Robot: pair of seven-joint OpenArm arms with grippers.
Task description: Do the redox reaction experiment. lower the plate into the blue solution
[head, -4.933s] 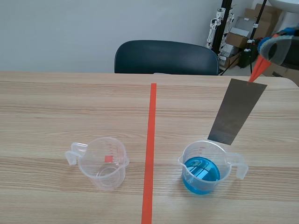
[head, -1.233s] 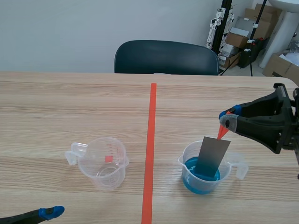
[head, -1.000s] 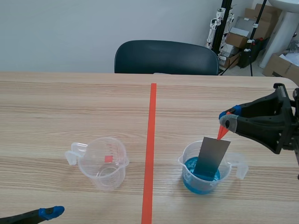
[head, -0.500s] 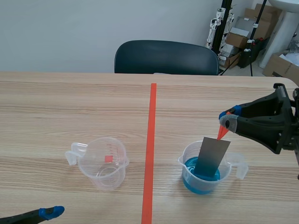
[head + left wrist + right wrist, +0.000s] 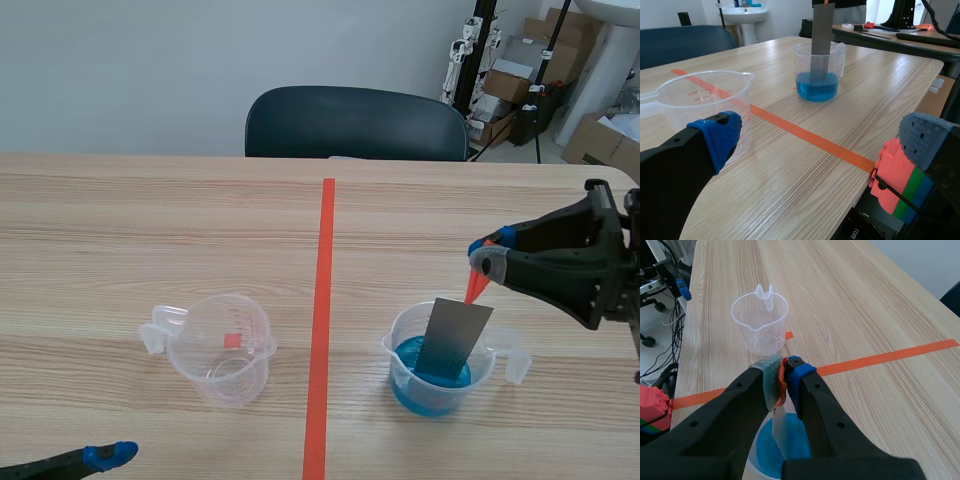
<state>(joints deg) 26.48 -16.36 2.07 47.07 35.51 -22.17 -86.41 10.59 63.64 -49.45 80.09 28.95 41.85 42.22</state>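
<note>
In the scene view my right jaws are clamped on the orange tab [image 5: 476, 285] at the top of the grey plate [image 5: 455, 338]. The plate hangs tilted below them with its lower end in the blue solution [image 5: 425, 392]. My left jaws are cut off but for one blue pad [image 5: 108, 456]. From the left wrist, those jaws stand apart and empty, the clear cup [image 5: 705, 107] just ahead, the far plate's top cut off. From the right wrist, the plate shows nearly edge-on between my fingers.
</note>
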